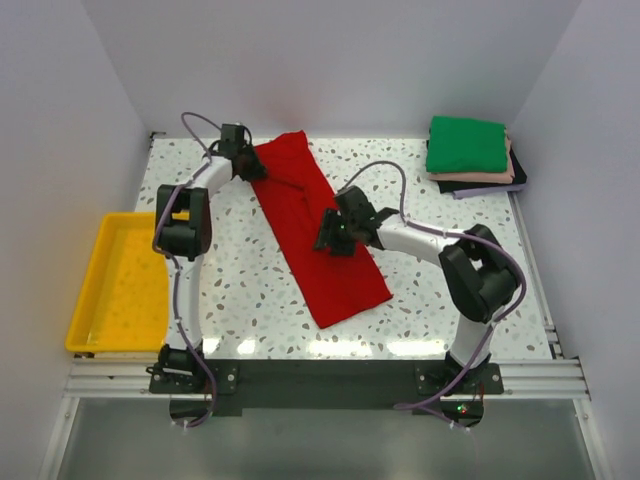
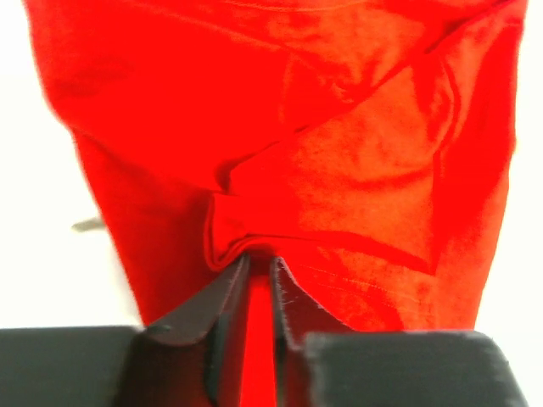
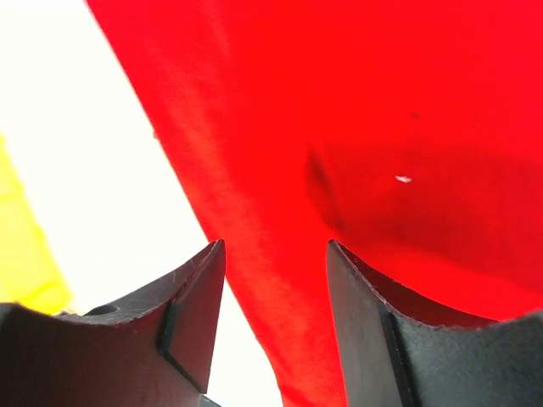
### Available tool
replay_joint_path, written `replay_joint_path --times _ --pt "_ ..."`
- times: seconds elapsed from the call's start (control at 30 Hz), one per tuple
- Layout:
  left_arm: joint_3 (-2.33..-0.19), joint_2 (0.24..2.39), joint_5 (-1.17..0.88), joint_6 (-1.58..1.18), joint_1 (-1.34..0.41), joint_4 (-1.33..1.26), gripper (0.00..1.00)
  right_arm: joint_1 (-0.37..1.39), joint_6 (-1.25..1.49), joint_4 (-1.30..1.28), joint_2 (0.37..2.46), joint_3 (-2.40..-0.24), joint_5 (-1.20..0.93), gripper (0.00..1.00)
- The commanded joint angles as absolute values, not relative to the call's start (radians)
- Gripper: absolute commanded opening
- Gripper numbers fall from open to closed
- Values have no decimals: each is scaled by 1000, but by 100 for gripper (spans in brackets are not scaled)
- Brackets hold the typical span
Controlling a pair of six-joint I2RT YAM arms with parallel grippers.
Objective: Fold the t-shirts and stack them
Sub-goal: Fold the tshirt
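A bright red t-shirt [image 1: 320, 232] lies as a long folded strip, running from the back middle of the table toward the front. My left gripper [image 1: 248, 165] is at its far left edge, just opening at a bunched fold of the red cloth [image 2: 246, 246]. My right gripper [image 1: 332, 238] is over the middle of the strip, open, with the red cloth [image 3: 280, 288] between and below its fingers. A stack of folded t-shirts [image 1: 470, 155] sits at the back right, green on top, pale pink, lavender and dark below.
A yellow plastic tray [image 1: 120, 285] stands at the left edge of the table. White walls close in the left, back and right sides. The speckled tabletop [image 1: 450, 320] shows at the front right.
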State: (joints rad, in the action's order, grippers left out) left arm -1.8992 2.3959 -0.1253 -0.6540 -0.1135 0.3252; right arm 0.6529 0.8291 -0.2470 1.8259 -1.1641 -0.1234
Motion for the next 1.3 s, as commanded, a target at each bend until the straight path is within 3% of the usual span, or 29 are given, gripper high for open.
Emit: replay_joint_path --times 0.0,0.1,0.2,0.4,0.53,0.73,0.93,1.07,1.27 --pt "-1945 2464 -243 -589 -107 329 26 646 796 -279 1780 -1281 -96 57" --pt "-1956 2453 -297 -594 -106 259 42 643 691 -386 1749 -1310 -17 58" --pt "-1982 2433 -348 -594 -103 222 52 643 591 -477 1723 -1286 38 58" --pt "-1956 2311 -396 -633 -98 158 60 643 538 -514 1602 -1129 161 58" --pt "-1804 2146 -335 -663 -115 185 59 641 546 -546 1533 -1062 236 58" --pt "-1297 1749 -128 -767 -230 239 45 624 571 -555 1454 -971 261 57" --pt "-804 1356 -2 -923 -423 264 38 586 572 -505 1422 -858 204 54" --pt "-615 1174 -3 -956 -518 285 38 571 571 -469 1414 -815 169 53" --pt "-511 1126 -64 -977 -639 235 47 569 575 -439 1425 -785 137 49"
